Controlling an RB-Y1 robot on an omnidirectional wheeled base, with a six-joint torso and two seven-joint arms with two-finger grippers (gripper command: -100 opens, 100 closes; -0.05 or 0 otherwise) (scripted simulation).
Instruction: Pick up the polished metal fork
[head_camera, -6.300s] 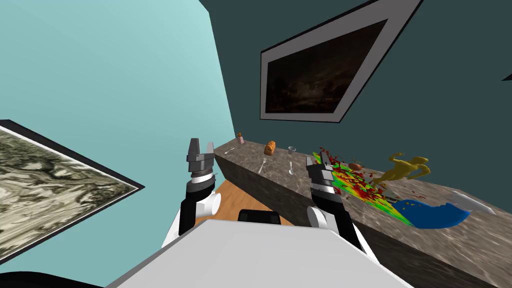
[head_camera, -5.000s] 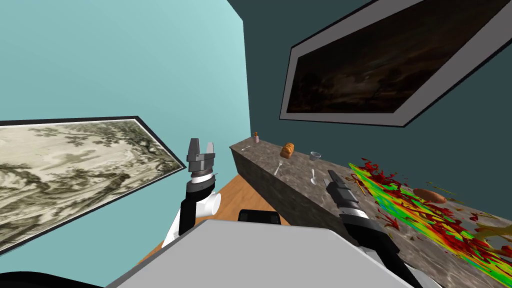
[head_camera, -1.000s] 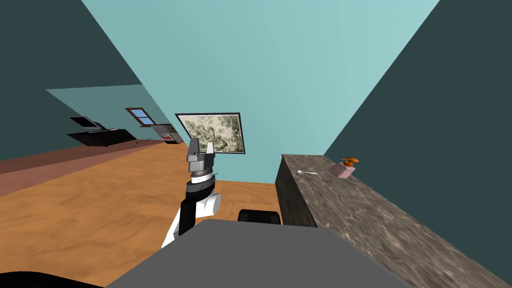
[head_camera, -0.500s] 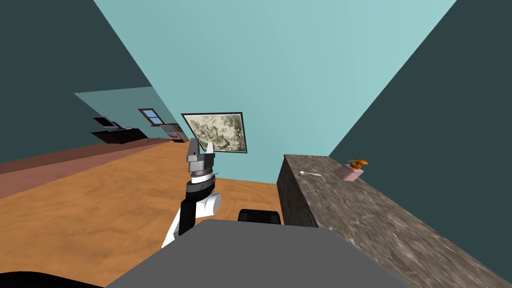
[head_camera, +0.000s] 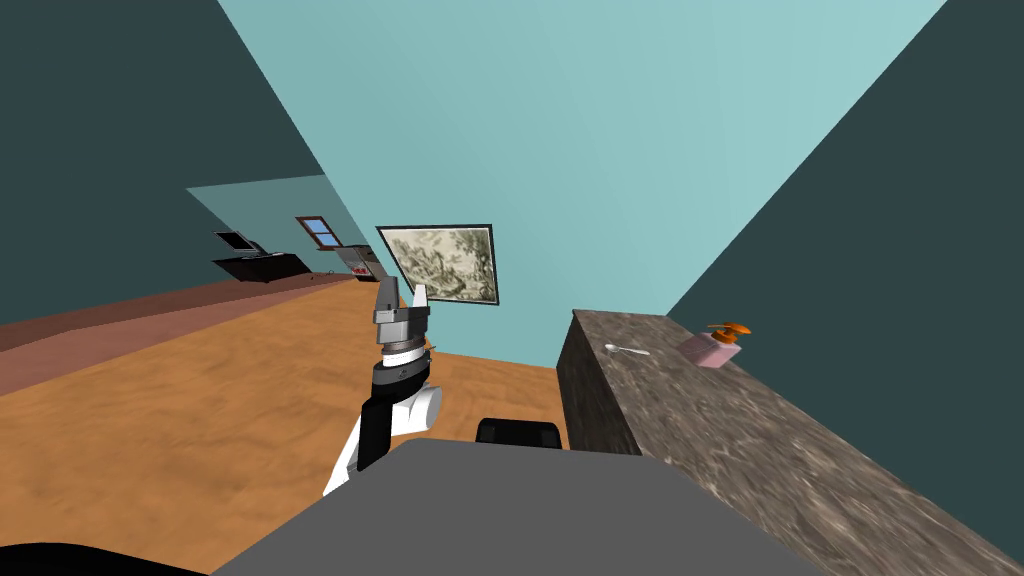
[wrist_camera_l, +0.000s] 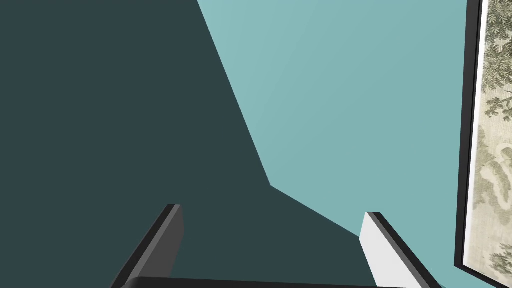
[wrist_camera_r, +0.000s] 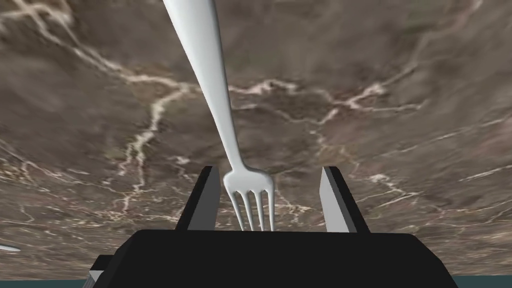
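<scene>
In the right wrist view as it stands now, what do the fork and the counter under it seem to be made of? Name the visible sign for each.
Fork: smooth, pale grey, with a soft sheen along the handle; probably metal, though drawn plain.
Counter: brown with pale branching veins, so it looks like marble; its finish is unclear.

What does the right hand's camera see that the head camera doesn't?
The right wrist view brings the pale fork. It lies on the brown marbled counter, prongs between the open fingers of the right gripper, with a gap on each side. The head view brings the left gripper, open above the wooden floor. It also has a spoon and a pink bottle with an orange pump at the counter's far end, and a framed picture. Both have the brown marbled counter.
</scene>
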